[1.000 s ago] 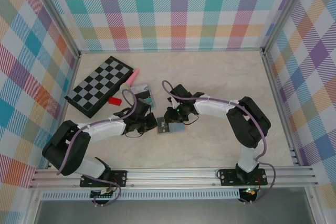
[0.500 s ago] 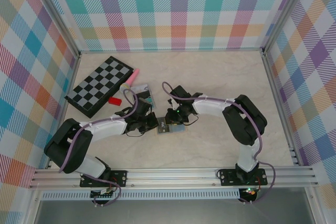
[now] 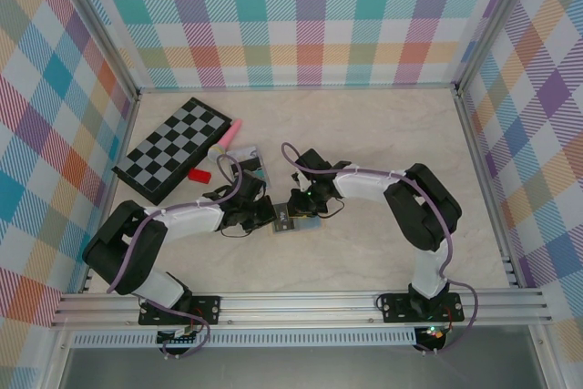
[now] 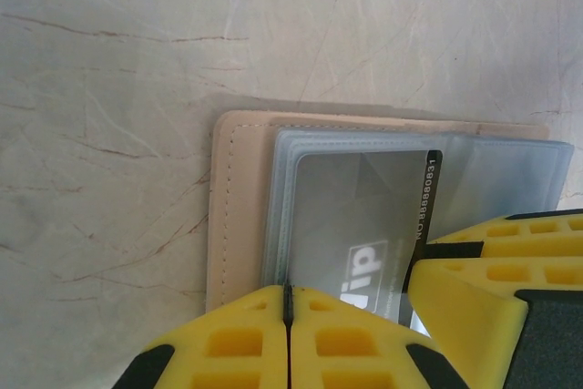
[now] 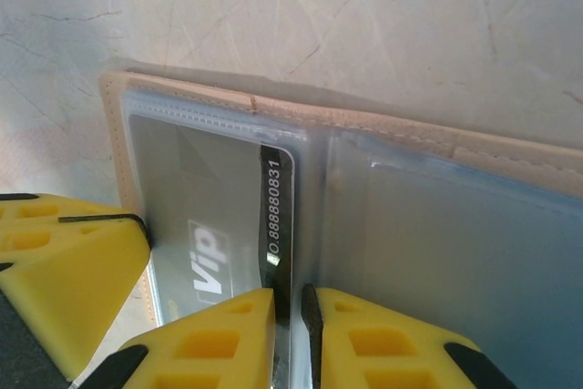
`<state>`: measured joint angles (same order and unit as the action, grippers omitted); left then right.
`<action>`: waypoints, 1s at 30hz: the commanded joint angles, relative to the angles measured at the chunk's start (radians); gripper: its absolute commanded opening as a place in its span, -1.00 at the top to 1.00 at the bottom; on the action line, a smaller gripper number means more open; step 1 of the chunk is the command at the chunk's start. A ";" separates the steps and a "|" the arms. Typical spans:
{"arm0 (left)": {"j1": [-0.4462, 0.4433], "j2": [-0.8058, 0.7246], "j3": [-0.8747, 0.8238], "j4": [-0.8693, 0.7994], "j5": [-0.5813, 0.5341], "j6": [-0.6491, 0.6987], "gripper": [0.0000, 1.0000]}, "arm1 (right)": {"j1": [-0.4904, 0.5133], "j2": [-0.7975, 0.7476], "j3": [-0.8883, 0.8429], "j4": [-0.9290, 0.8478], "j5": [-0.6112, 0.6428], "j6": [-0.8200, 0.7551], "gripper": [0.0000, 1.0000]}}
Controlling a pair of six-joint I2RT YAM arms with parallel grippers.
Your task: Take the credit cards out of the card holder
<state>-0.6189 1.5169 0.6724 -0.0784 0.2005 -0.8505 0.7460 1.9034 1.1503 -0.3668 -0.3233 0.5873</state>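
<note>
- Teal, orange & purple plaid wall panels (image 3: 310,15) box in 3 sides, w/ metal frame rails (image 3: 301,300) along the near edge; top cam shows both.
- Cream marble-look table (image 3: 392,134); thin brown veins are clear in both wrist cams.
- L arm (image 3: 178,220) & R arm (image 3: 378,184) bend inward, wrists meeting nr table ctr.
- Chessboard (image 3: 173,149) sits far-left on the table in top cam.
- L gripper (image 4: 288,307): yellow jaws clenched, seam closed, nothing visible btwn them. Tips sit at the card holder's near edge, over its clear sleeves.
- R gripper (image 5: 290,312): jaws nearly together w/ a thin slit. The card's dark strip runs into the slit; can't tell if it pinches or just presses.
- Card holder (image 3: 296,220) lies open & flat on the table btwn both grippers. Top cam gives a small grey-blue patch. Wrist cams add a tan stitched cover & light-blue clear pockets.
- Teal-and-dark item in clear plastic (image 3: 252,167) is near L wrist, apart from the holder.
- Grey card (image 4: 355,216) sits in the half nearest L gripper. "Vip" & a number strip read sideways in both wrist cams.
- Pink tube-like item (image 3: 229,134) & small red item (image 3: 198,174) lie beside the chessboard.
</note>
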 commanded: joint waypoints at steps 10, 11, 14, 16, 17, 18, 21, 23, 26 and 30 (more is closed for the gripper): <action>0.010 0.022 0.007 -0.061 -0.023 -0.021 0.88 | -0.004 0.015 0.017 0.014 -0.053 -0.010 0.74; 0.010 0.023 0.006 -0.061 -0.021 -0.021 0.88 | -0.004 0.013 0.016 0.019 -0.061 -0.010 0.74; 0.010 0.028 0.007 -0.061 -0.019 -0.020 0.88 | -0.004 0.013 0.015 0.036 -0.094 -0.012 0.72; 0.010 0.032 0.006 -0.060 -0.018 -0.021 0.89 | -0.004 0.013 0.014 0.046 -0.106 -0.013 0.71; 0.010 0.032 0.005 -0.059 -0.016 -0.021 0.88 | -0.004 0.013 0.013 0.046 -0.106 -0.011 0.71; 0.010 0.032 0.005 -0.058 -0.016 -0.021 0.89 | -0.004 0.013 0.012 0.045 -0.102 -0.009 0.72; 0.011 0.032 0.003 -0.055 -0.015 -0.021 0.89 | -0.004 0.013 0.011 0.046 -0.098 -0.008 0.75; 0.010 0.033 0.001 -0.056 -0.016 -0.021 0.89 | -0.005 0.010 0.009 0.047 -0.098 -0.008 0.78; 0.010 0.031 0.000 -0.055 -0.018 -0.021 0.88 | -0.005 0.004 0.009 0.045 -0.091 -0.009 0.83; 0.010 0.023 0.001 -0.068 -0.027 -0.020 0.84 | -0.006 -0.011 0.005 0.034 -0.068 -0.017 0.89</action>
<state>-0.6178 1.5211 0.6724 -0.0830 0.1967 -0.8680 0.7334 1.9034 1.1519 -0.3565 -0.3756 0.5869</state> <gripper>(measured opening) 0.077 0.062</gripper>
